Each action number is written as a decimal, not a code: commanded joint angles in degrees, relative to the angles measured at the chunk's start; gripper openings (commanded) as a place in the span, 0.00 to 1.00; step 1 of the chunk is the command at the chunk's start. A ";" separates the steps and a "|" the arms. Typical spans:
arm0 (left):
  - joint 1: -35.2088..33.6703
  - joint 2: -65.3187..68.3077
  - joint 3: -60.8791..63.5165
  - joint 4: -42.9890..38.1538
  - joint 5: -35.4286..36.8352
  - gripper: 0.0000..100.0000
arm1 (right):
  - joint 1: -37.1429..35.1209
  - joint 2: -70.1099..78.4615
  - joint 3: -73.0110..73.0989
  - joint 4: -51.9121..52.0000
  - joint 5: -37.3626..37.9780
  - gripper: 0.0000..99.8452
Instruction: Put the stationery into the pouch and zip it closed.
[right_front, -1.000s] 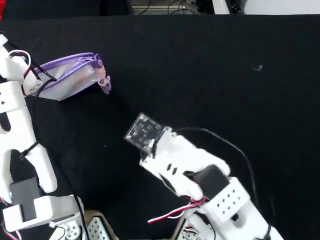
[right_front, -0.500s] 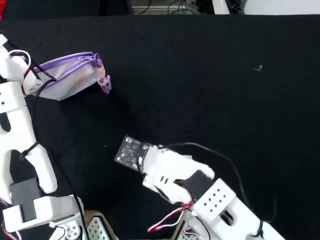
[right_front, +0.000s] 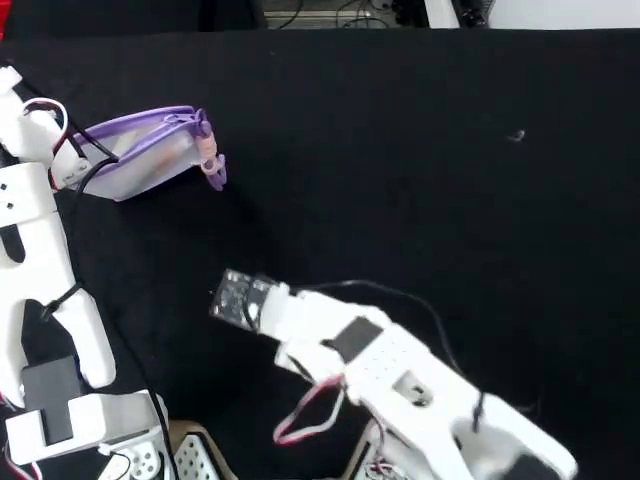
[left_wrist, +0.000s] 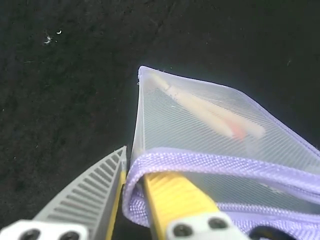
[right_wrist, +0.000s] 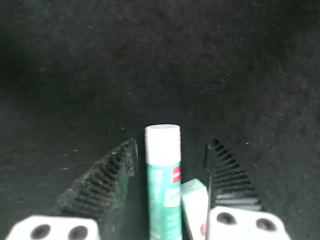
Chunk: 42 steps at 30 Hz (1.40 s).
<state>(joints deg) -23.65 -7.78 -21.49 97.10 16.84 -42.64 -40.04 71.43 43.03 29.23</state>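
Pouch (left_wrist: 210, 135) (translucent), rim — in left gripper (left_wrist: 135, 164)

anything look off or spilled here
Nothing spilled or damaged. The pouch is held open by its rim in the left hand; the glue stick and eraser lie on the table inside the open right hand.

Your high view looks steeply down from above onto the black surface (right_front: 420, 180). Your left wrist view looks along the left gripper (left_wrist: 132, 170), very close to the pouch (left_wrist: 210, 135), which the high view also shows. Your right wrist view faces down past the right gripper (right_wrist: 172, 145), near the surface.
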 joint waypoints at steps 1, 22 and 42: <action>0.40 -0.70 0.22 -0.88 0.53 0.03 | 4.66 10.24 -6.11 -5.36 0.70 0.21; 0.48 -0.70 0.22 -0.88 0.53 0.03 | 5.27 28.35 -17.71 -1.58 4.48 0.05; 3.91 -0.70 0.22 0.97 0.53 0.03 | 14.42 -15.52 -25.27 1.93 2.11 0.01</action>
<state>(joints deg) -20.40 -7.78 -21.49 97.80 16.84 -32.79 -43.91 52.88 44.44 33.63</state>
